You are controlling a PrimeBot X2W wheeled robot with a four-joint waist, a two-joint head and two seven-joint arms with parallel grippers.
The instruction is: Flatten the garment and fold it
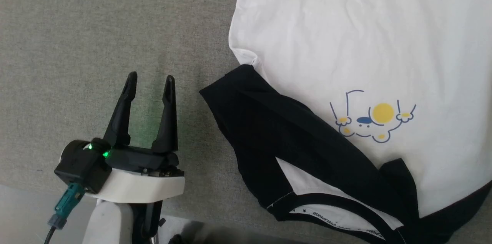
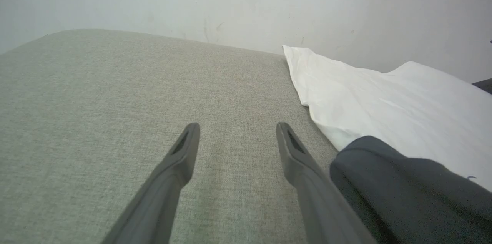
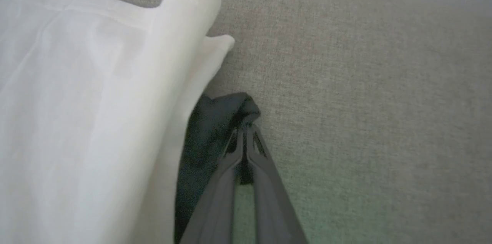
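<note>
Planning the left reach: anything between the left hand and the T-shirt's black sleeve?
Nothing visible. The left hand is open over the bare grey surface. The black sleeve of the T-shirt lies just to its right, with only bare surface between them.

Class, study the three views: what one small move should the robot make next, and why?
Probably draw the right tool out over the table, away from the shirt. It is shut on the bunched black sleeve, which lies against the shirt's rolled white edge; pulling outward should spread it flat.
</note>
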